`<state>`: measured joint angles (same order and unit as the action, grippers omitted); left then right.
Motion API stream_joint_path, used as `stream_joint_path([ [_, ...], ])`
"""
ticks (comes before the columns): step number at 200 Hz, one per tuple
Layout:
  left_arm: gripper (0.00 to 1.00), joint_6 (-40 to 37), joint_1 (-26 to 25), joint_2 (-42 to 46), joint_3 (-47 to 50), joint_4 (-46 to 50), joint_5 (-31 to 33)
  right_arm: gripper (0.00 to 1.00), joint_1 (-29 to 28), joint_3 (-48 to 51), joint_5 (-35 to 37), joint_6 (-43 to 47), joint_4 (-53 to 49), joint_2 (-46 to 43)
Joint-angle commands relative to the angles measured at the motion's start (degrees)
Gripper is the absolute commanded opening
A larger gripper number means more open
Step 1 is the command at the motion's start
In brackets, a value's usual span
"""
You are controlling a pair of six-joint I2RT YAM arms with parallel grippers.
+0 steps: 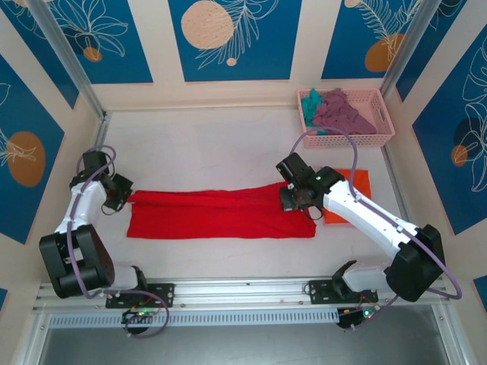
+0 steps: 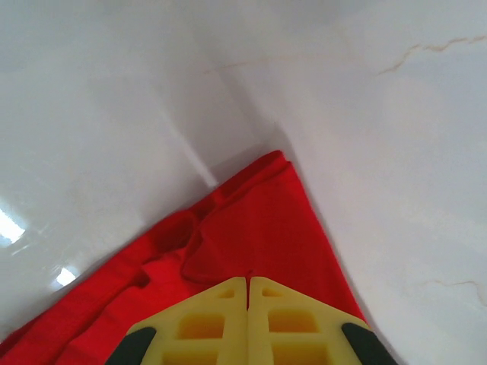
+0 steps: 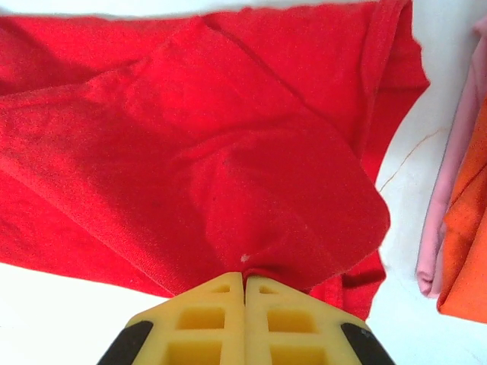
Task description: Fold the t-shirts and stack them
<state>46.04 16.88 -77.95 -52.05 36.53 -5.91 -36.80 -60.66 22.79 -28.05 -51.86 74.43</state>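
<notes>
The bright red cloth t-shirt [image 1: 221, 214] lies drawn out in a long, flat band across the middle of the white marbled table [image 1: 213, 144], running from near the left edge towards the right edge, with a lengthwise fold line along it.

Its left end meets the left gripper [image 1: 122, 199]. In the left wrist view the yellow fingers [image 2: 205, 319] are pressed together with no gap, and the red cloth [image 2: 251, 228] runs under their tips in a narrowing point, pinched there and rumpled just ahead of them.

Its right end is at the right gripper [image 1: 293, 199]. In the right wrist view the yellow fingers [image 3: 285, 319] are likewise pressed together, pinching a gathered fold of the red fabric [image 3: 190, 137], which fans out from the tips in broad creases.

Just beside that end, towards the right edge, a folded orange cloth t-shirt [image 1: 356, 179] lies flat on the table, partly under the right arm. In the right wrist view the orange cloth [image 3: 468, 228] has a pale pink cloth edge [image 3: 441, 220] along its side.

In the far right corner of the table stands a pink plastic lattice basket [image 1: 346, 141] holding a crumpled mauve-purple cloth t-shirt [image 1: 342, 114] and, at its left side, a teal cloth t-shirt [image 1: 310, 105].
</notes>
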Motion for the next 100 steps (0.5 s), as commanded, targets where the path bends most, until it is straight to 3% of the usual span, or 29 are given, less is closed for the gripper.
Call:
stream_joint_path([
  [1,0.00,-0.6,0.9,1.8,2.1,2.3,1.3,0.00,-0.4,1.9,-1.5,-1.8,0.8,0.1],
  [100,0.00,-0.8,0.9,2.3,4.5,2.1,2.1,0.00,-0.6,4.1,-3.3,-2.5,1.9,4.0],
])
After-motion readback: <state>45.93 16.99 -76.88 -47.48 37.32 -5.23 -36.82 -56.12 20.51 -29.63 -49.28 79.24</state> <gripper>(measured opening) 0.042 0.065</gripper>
